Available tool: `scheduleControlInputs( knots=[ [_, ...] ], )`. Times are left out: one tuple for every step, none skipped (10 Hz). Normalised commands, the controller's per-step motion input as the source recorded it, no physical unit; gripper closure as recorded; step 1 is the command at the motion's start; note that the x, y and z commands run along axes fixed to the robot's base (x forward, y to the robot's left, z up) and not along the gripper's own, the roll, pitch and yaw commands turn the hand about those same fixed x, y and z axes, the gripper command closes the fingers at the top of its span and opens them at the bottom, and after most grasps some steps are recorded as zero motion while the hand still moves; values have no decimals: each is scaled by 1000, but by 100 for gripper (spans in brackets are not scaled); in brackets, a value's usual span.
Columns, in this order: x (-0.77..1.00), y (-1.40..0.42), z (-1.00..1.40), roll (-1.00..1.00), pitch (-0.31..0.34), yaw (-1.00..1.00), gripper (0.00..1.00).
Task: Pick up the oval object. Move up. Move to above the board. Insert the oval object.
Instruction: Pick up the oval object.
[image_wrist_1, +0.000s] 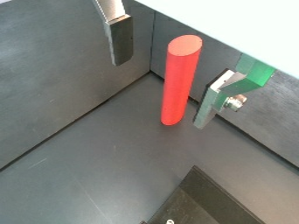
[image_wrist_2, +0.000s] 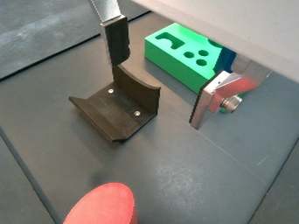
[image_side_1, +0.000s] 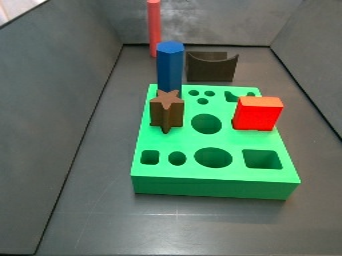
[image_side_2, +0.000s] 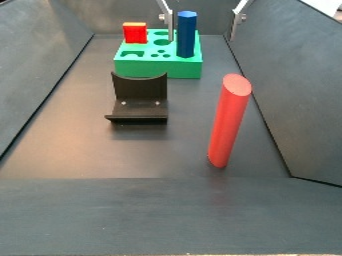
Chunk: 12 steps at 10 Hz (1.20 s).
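Above dark floor (image_wrist_1: 82, 166), hand (image_wrist_1: 163, 66) wide open, empty.

A robot test cell in a lab is showing here: dark grey walls are boxing in a bare worktop (image_side_2: 80, 140), and the fixture (image_wrist_2: 117, 109) is standing under the open claw (image_wrist_2: 163, 74) (nothing domestic about it).

oval object (image_side_2: 229, 122) red-pink | board (image_side_1: 214, 168) bright green | gripper (image_wrist_1: 167, 66) fingers (image_wrist_1: 121, 41) silver, dark pads
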Motion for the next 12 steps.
scheduleControlInputs(
  knots=[
    [0, 31, 0, 0, 0, 3, 0],
    [0, -77, -20, 0, 0, 0, 0],
    [-569, 374, -171, -3, -117, -177, 0],
    [-500, 443, -149, -61, -106, -77, 0],
    [-357, 420, -137, -56, -73, -23, 0],
    [-391, 354, -111, -84, -113, 0, 0],
    [-237, 291, -80, -121, -106, 0, 0],
    [-180, 383, -109, -160, -110, 0, 0],
    [-23, 449, -140, -200, -106, 69, 0],
    [0, 474, -203, -291, -146, 146, 0],
    [11, 523, -280, -359, -191, 157, 0],
    [0, 483, -409, -309, -186, 186, 0]
  ],
)
